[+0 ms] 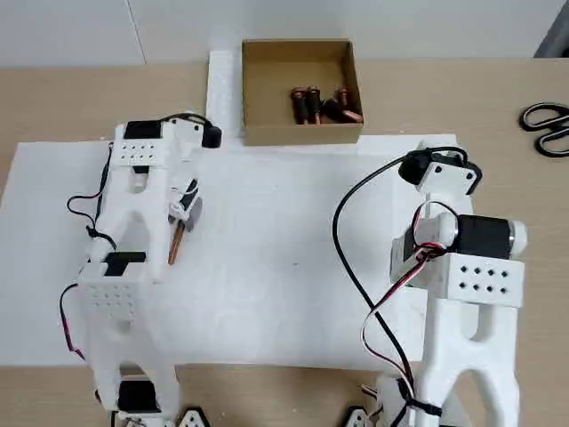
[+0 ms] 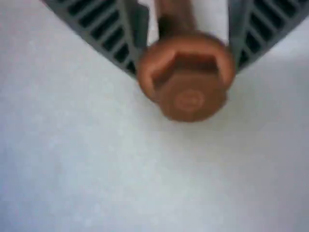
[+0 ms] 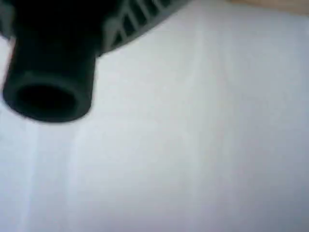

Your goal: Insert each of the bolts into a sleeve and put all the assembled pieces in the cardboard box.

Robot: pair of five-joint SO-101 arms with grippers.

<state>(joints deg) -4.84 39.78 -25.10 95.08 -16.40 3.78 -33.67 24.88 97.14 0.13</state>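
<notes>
My left gripper point(image 2: 186, 46) is shut on a copper bolt point(image 2: 186, 79), whose hexagonal head faces the wrist camera just above the white sheet. From above, the bolt point(image 1: 177, 243) hangs slanted below the left gripper point(image 1: 185, 212) at the left of the sheet. In the right wrist view, my right gripper point(image 3: 67, 19) is shut on a black sleeve point(image 3: 48, 77) with its open end toward the camera. The right gripper point(image 1: 412, 247) sits at the right side of the sheet, mostly hidden under its arm. The cardboard box point(image 1: 258, 89) stands at the back centre and holds several assembled pieces point(image 1: 324, 105).
A white paper sheet point(image 1: 284, 294) covers the wooden table between the arms. Black scissors point(image 1: 547, 127) lie at the far right edge. A black cable point(image 1: 342, 240) from the right arm loops over the sheet.
</notes>
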